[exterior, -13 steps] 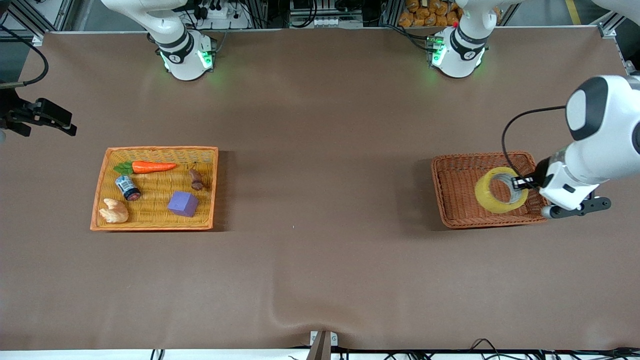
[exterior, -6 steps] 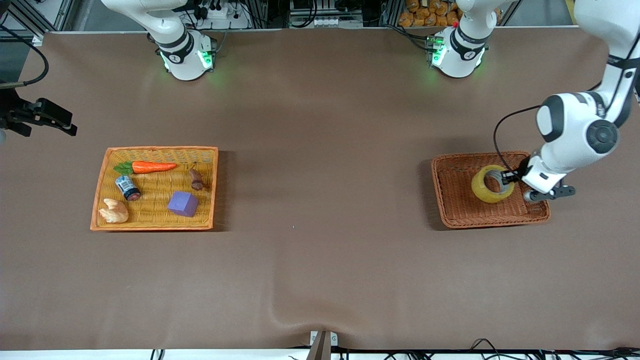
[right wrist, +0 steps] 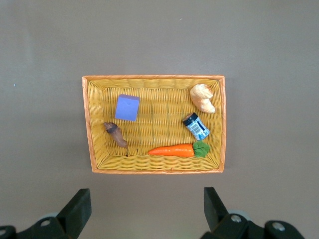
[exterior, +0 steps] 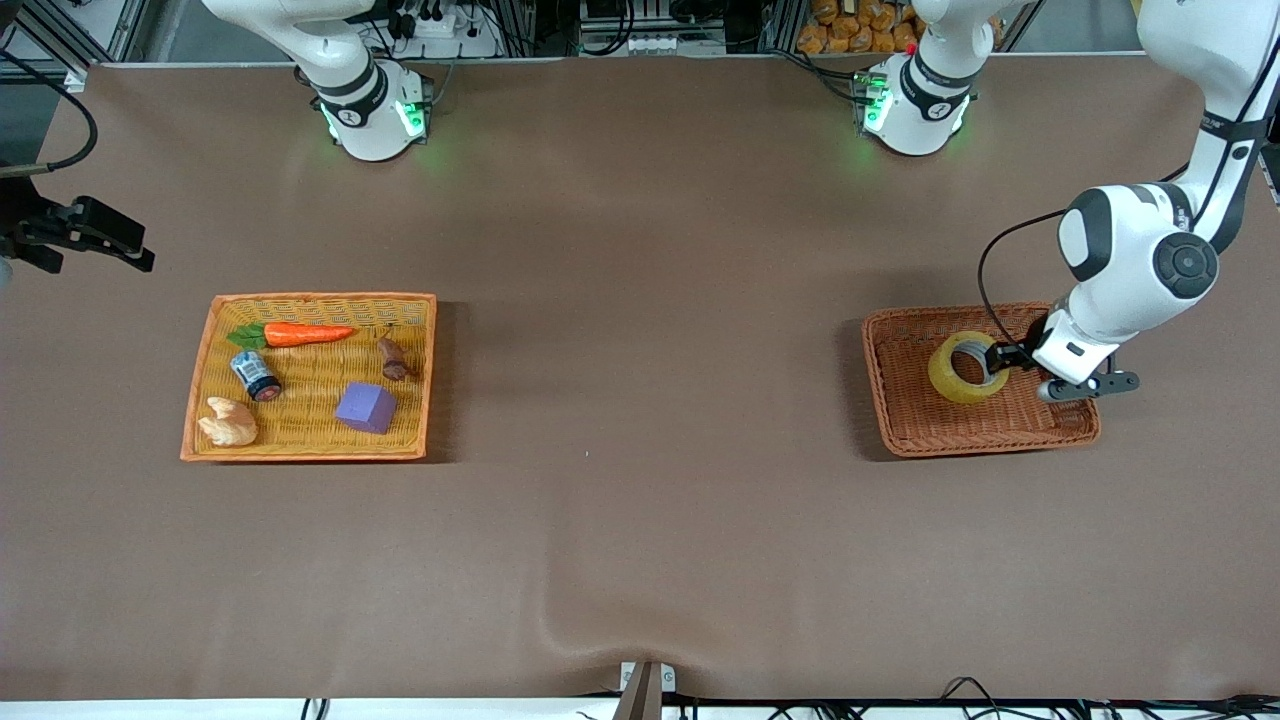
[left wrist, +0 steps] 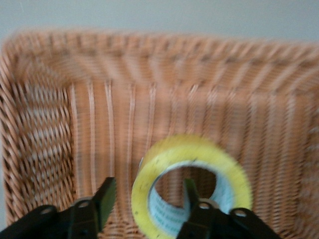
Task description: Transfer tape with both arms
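Yellow tape (exterior: pixel 962 368) sat in the brown wicker basket (exterior: pixel 905 400); the left gripper (left wrist: pixel 144 199) straddled its wall, jaws parted. The right gripper (right wrist: pixel 142 209) waited over the orange basket (right wrist: pixel 90 124), jaws spread wide.

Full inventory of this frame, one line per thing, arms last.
tape: 1, yellow, in the brown basket
brown basket: 1, brown wicker, toward the left arm's end of the table
orange basket: 1, orange-rimmed yellow wicker, toward the right arm's end
carrot: 1, orange with green leaves, in the orange basket
cube: 1, purple, in the orange basket
can: 1, small, dark with pale label, in the orange basket
bread piece: 1, tan, in the orange basket
brown piece: 1, dark brown, in the orange basket
left gripper: open, one finger inside the tape's ring, one outside
right gripper: open, high over the orange basket
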`<state>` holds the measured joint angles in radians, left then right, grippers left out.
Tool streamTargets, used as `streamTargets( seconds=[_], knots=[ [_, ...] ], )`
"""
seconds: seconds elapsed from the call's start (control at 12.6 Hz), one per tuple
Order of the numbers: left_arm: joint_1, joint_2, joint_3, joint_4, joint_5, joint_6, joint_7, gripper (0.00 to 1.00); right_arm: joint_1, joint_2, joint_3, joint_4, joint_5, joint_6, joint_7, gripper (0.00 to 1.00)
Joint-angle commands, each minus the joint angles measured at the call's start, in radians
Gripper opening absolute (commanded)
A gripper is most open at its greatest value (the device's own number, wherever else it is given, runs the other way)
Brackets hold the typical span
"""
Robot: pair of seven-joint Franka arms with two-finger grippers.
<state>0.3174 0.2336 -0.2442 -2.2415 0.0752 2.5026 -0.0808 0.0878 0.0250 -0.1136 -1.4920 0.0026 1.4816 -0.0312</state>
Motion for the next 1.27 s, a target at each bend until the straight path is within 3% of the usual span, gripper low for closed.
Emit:
streamTargets(
  seconds=[0.0, 0.32, 0.72, 0.88, 1.19],
  knots=[
    [0.0, -0.072, -0.052, 0.112, -0.011, -0.13, -0.01, 1.0, -0.014, -0.007, 0.009, -0.007, 0.02, 0.005, -0.003, 1.0],
    [-0.003, -0.073, -0.089, 0.421, -0.009, -0.526, -0.027, 1.0, -0.016, -0.007, 0.009, -0.007, 0.02, 0.006, -0.003, 1.0],
    [-0.001, -0.102, -0.125, 0.699, -0.02, -0.865, -0.036, 1.0, -0.016, -0.007, 0.009, -0.004, 0.019, 0.006, -0.001, 1.0],
    [-0.001, -0.152, -0.141, 0.741, -0.017, -0.947, -0.037, 1.0, -0.016, -0.007, 0.009, -0.005, 0.019, 0.006, -0.001, 1.0],
    [-0.003, -0.243, -0.153, 0.737, -0.032, -0.961, -0.045, 1.0, -0.016, -0.007, 0.009, -0.004, 0.019, 0.008, -0.001, 1.0]
  ],
)
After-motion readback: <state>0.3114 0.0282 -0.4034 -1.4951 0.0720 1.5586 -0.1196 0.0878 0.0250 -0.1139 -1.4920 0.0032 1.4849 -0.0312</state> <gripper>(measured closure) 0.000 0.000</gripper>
